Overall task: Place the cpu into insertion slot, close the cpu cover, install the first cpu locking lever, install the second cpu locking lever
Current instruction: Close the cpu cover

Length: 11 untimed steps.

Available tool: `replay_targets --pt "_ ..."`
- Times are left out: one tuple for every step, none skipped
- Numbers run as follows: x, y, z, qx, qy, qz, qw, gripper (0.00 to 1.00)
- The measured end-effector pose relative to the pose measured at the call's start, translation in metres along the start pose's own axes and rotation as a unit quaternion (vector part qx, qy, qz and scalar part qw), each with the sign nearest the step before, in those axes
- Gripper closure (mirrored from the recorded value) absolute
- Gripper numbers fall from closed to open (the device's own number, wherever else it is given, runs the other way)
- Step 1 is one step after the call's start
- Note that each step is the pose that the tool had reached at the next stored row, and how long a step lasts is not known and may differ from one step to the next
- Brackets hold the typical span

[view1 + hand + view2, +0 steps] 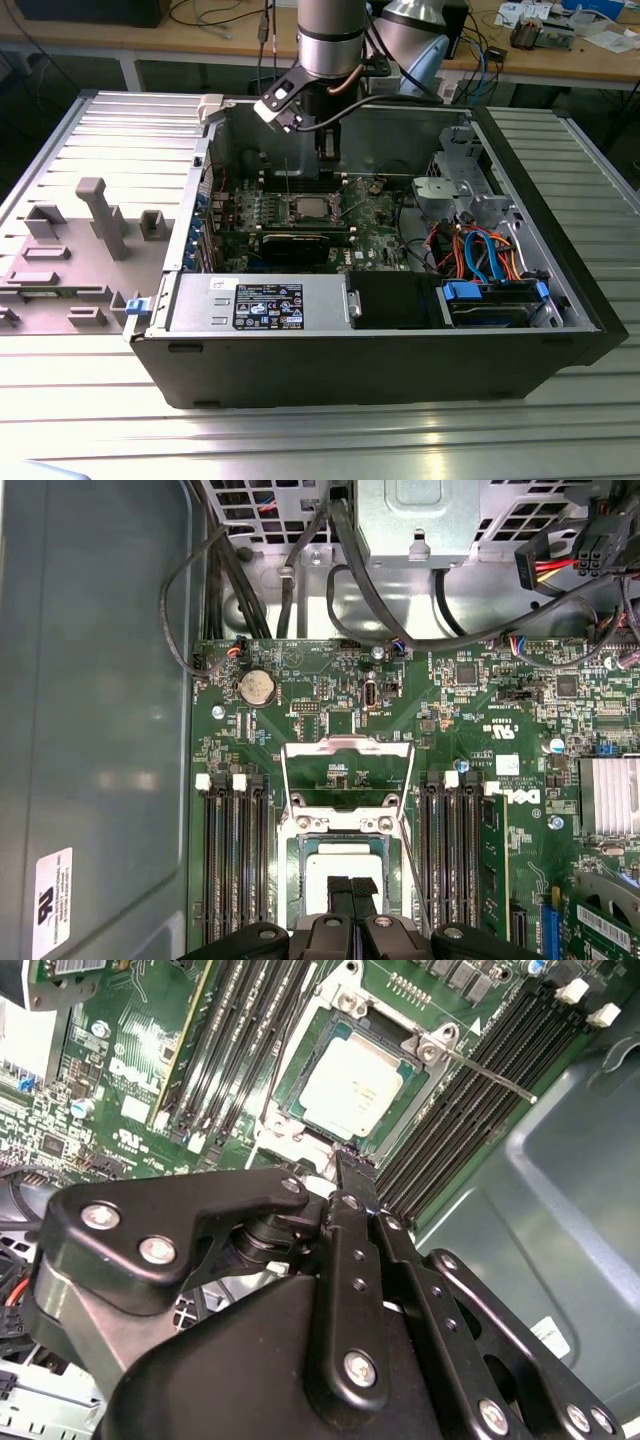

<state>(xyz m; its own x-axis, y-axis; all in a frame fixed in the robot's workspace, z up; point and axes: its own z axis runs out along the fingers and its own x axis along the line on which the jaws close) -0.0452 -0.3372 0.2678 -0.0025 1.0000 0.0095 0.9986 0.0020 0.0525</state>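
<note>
1 gripper (351,888) hangs inside the open case (520,160), its 2 fingers pressed together with nothing between them. In the first wrist view the fingertips sit over one edge of the cpu (340,863); whether they touch it cannot be told. The cpu lies flat in the slot (300,825), silver top up. The cover (345,746) stands swung back off the slot, and green board (330,695) shows through its window. In the second wrist view, 1 thin lever (490,1075) angles out from the slot's corner across the memory slots (450,1120).

Markings noted:
- The cpu top bears faint print.
- The board carries white lettering beside the memory slots.
- 1 white label (52,900) is stuck on the grey case wall.
- In the exterior view, 1 black label (268,305) with white print sits on the grey box at the case's front edge.
</note>
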Motion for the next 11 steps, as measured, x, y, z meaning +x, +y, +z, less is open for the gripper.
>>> replay_targets --pt "0.0 0.001 0.0001 0.0 0.0 0.0 1.0 0.89" --pt "0.0 0.0022 0.0001 0.0 0.0 0.0 1.0 0.89" --pt "0.0 0.0034 0.0002 -0.0001 0.0 0.0 1.0 0.89" --pt "0.0 0.004 0.0002 0.0 0.0 0.0 1.0 0.89" --pt "0.0 0.0045 0.0003 0.0 0.0 0.0 1.0 0.89" --pt "0.0 0.0049 0.0003 0.0 0.0 0.0 1.0 0.89" --pt "0.0 0.0052 0.0003 0.0 0.0 0.0 1.0 0.89" --pt "0.0001 0.0055 0.0003 0.0 0.0 0.0 1.0 0.89" --pt "0.0001 0.0059 0.0003 0.0 -0.0001 0.0 1.0 0.89" --pt "0.0001 0.006 0.0003 0.0 -0.0001 0.0 1.0 0.89" --pt "0.0001 0.0067 0.0004 0.0 -0.0001 0.0 1.0 0.89"
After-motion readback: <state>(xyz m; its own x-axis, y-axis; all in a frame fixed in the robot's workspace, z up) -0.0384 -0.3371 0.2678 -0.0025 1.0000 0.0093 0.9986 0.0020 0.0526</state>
